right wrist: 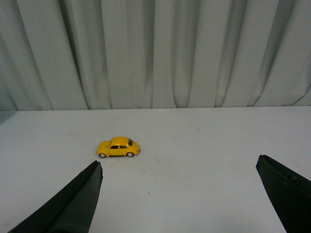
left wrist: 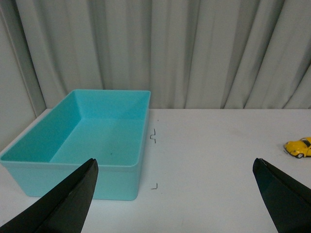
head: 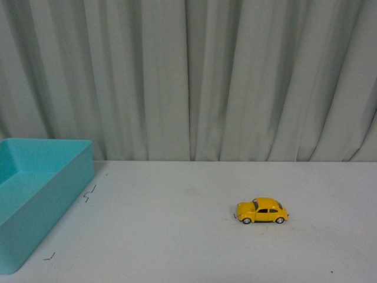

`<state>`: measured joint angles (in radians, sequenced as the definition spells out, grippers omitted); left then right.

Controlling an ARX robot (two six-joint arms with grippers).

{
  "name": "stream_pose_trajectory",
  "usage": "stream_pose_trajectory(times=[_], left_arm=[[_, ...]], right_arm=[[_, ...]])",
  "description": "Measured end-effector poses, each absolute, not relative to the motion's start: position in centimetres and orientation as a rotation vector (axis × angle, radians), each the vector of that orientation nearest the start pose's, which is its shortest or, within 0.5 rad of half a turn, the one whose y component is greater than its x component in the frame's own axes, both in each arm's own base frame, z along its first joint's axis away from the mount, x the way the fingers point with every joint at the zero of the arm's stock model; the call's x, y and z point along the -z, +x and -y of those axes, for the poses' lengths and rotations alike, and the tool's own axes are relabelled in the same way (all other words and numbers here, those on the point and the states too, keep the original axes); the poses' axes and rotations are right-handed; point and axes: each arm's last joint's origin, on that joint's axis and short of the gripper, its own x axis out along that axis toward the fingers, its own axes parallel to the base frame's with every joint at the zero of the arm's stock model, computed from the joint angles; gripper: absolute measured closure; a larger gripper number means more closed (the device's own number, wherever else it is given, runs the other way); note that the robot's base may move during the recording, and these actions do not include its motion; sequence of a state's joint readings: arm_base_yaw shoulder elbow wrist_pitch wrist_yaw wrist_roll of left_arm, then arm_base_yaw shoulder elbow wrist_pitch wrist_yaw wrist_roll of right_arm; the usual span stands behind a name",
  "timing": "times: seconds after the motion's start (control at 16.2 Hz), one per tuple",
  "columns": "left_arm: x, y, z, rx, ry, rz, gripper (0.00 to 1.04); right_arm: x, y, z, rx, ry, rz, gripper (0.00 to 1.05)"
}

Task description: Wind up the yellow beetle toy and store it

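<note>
Both pairs of jaws are wide apart and hold nothing. The left jaws hang over the white desk [left wrist: 204, 194], just in front of a blue-green box [left wrist: 121, 182]. The yellow beetle toy [right wrist: 118, 147] sits on its wheels on the desk ahead of the right jaws, well apart from them. It is small, shiny and round on top, with dark windows and black wheels with silver middles. Its long side runs left to right, and its nose seems to point left, toward the box. A grey curtain [head: 188, 76] hangs behind.
</note>
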<state>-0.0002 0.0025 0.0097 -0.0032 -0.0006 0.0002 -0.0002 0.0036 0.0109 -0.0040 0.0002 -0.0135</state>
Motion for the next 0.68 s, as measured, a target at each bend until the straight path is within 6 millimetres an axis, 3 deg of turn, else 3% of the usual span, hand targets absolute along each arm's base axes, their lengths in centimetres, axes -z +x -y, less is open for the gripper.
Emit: stream_pose_trajectory(times=[0.68], left_arm=[[-16.64, 9.73, 0.0, 0.0, 0.0, 0.005, 0.07]], right_arm=[[-16.66, 9.72, 0.0, 0.0, -0.014, 0.004, 0.07]])
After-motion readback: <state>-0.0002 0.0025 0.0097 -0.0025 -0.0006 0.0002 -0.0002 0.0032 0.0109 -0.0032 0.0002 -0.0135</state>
